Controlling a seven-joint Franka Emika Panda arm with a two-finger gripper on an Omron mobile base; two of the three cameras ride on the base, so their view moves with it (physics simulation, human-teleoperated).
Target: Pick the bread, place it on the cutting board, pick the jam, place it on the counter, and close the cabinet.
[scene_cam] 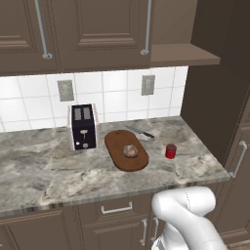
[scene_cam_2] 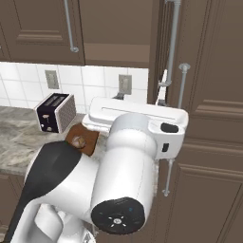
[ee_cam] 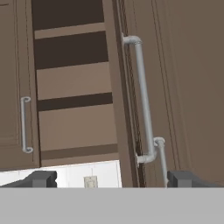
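The bread [scene_cam: 130, 151] lies on the oval cutting board [scene_cam: 126, 150], right of the toaster. The red jam [scene_cam: 170, 151] stands on the counter [scene_cam: 44, 166] just right of the board. The cabinet [ee_cam: 74, 83] is open, its empty shelves showing in the hand view. Its door [ee_cam: 114, 87] stands edge-on with a long silver handle [ee_cam: 143, 96]. My gripper [ee_cam: 113, 179] is open and holds nothing; it is raised toward the open cabinet, facing the door edge. In the right base view the bread [scene_cam_2: 79, 141] and the board [scene_cam_2: 88, 137] peek out behind my arm.
A toaster [scene_cam: 82, 126] stands at the back of the counter, and a knife [scene_cam: 140, 132] lies behind the board. A tall cabinet [scene_cam_2: 209, 118] with its own handle [scene_cam_2: 182, 85] rises right of the open door. Low drawers [scene_cam: 116, 209] sit under the counter.
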